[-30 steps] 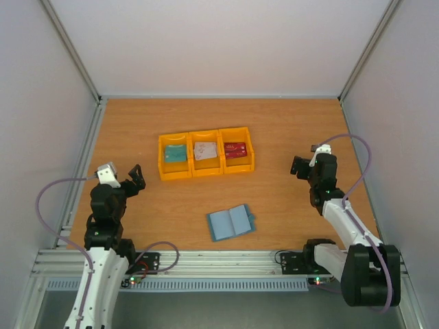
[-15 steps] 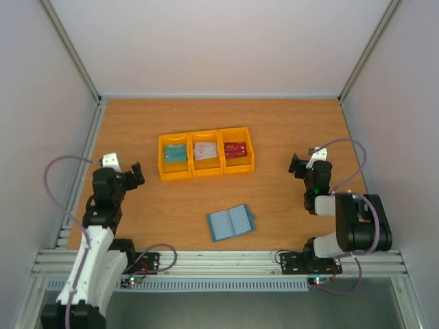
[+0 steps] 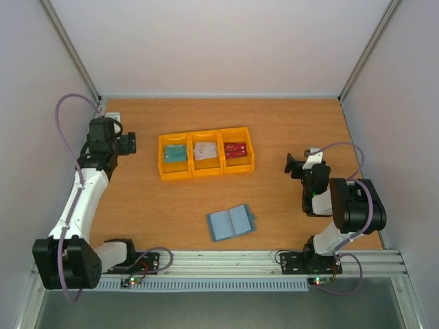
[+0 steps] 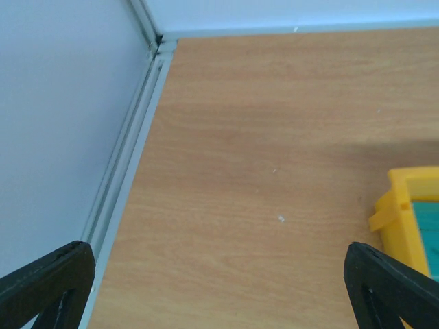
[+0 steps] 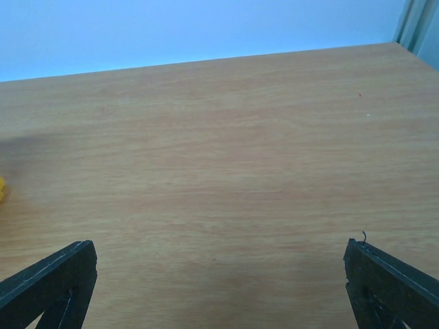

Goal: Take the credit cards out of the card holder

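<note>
The dusty-blue card holder (image 3: 231, 222) lies open on the table near the front middle, no card showing in it. The teal-green card (image 3: 175, 153), whitish card (image 3: 204, 151) and red card (image 3: 235, 149) each lie in a compartment of the yellow bin row (image 3: 206, 168). My left gripper (image 3: 128, 142) is open and empty, left of the bins; its wrist view shows the bin's corner (image 4: 405, 212) and a strip of the teal card (image 4: 426, 226). My right gripper (image 3: 291, 164) is open and empty, right of the bins, above bare wood.
The enclosure's white walls and metal frame rail (image 4: 130, 151) run close along the left of my left gripper. The right wall (image 3: 398, 137) stands beyond my right arm. Bare wooden table (image 5: 226, 157) lies under the right gripper.
My left arm has swung away from the front, up and toward the back left beside the bins. My right arm has folded back, its gripper shifting slightly left. Cards and holder have not moved.
</note>
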